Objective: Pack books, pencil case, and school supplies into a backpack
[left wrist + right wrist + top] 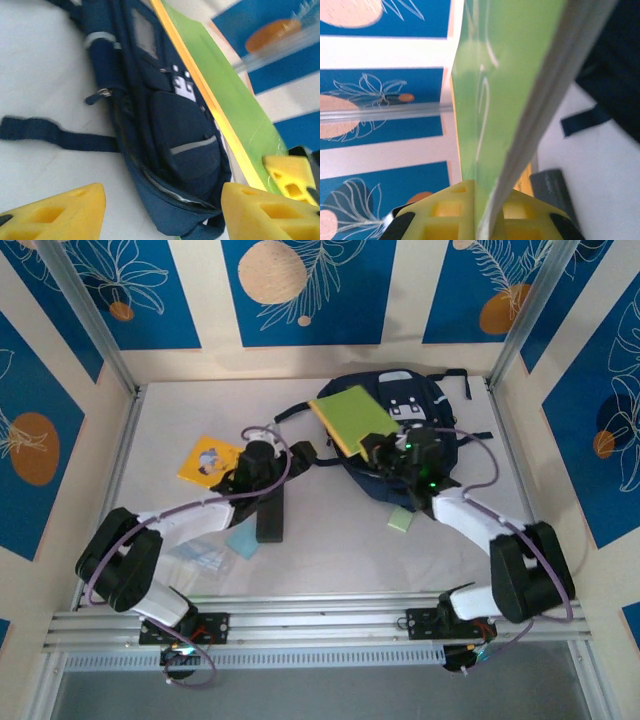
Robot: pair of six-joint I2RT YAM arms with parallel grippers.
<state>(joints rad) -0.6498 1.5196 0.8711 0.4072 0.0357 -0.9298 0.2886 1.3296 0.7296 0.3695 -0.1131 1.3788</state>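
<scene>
The navy backpack (425,430) lies at the back right of the table. A lime-green book (352,417) is tilted over its left side, and my right gripper (378,451) is shut on the book's near corner. In the right wrist view the green cover (505,85) rises edge-on from between the yellow fingers of my right gripper (482,220). My left gripper (162,212) is open with nothing between its fingers, just short of the backpack's (170,125) end; from above, the left gripper (298,453) sits left of the bag. The orange-yellow book (208,460) and black pencil case (270,515) lie on the table.
A light blue pad (243,538) and a clear plastic piece (200,558) lie near the left arm. A pale green pad (401,519) rests by the right forearm. Backpack straps (290,412) trail left and back. Walls enclose the table on three sides.
</scene>
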